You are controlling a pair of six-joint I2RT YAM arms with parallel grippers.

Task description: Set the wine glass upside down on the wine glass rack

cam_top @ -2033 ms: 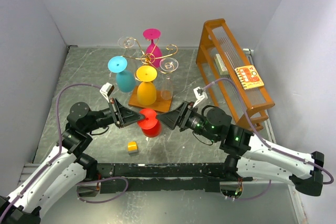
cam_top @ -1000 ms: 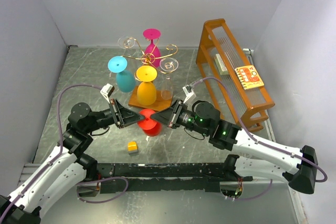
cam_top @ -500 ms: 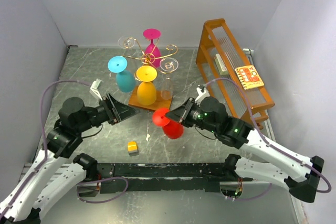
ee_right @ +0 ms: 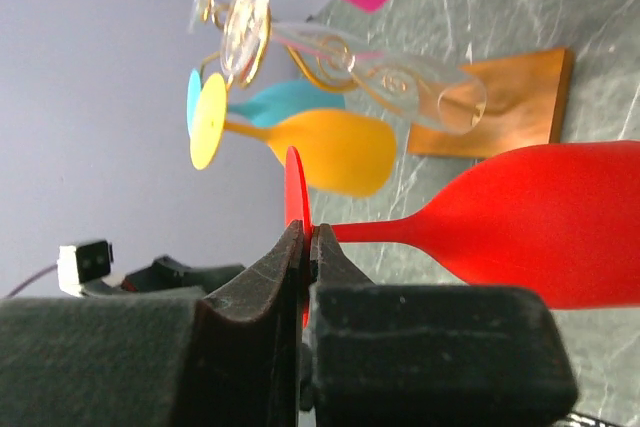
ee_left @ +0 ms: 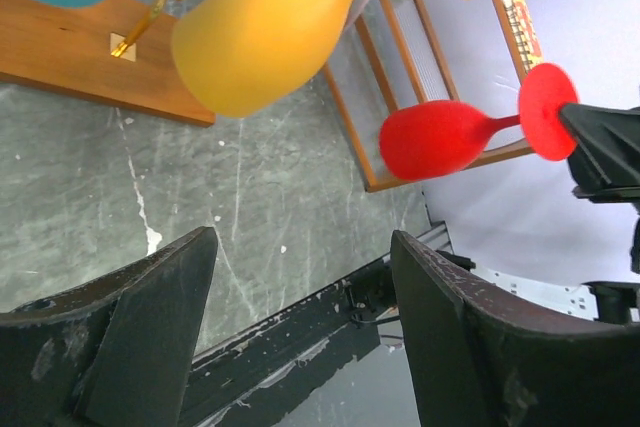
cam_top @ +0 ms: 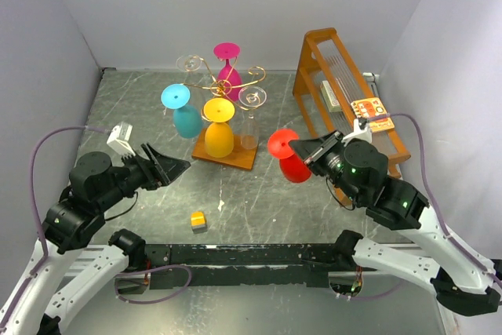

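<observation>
The red wine glass (cam_top: 292, 164) hangs upside down above the table, right of the wine glass rack (cam_top: 233, 156). My right gripper (cam_top: 302, 149) is shut on the rim of its flat foot (ee_right: 294, 190), with the bowl (ee_right: 560, 237) pointing down toward the table. The rack's gold wire tree (cam_top: 224, 81) carries several glasses: yellow (cam_top: 219, 129), teal (cam_top: 183, 114), magenta (cam_top: 227, 68) and clear (cam_top: 251, 115). My left gripper (cam_top: 177, 165) stands open and empty at the left, well apart from the red glass (ee_left: 440, 137). Nothing lies between its fingers (ee_left: 150, 317).
A tall orange wooden slatted frame (cam_top: 345, 107) stands at the right, close behind the right arm. A small yellow block (cam_top: 198, 220) lies on the marble table near the front. White walls close in the back and both sides.
My left gripper opened, let go of the red glass and drew back to the left. My right gripper, shut on the foot, carried the glass up and to the right.
</observation>
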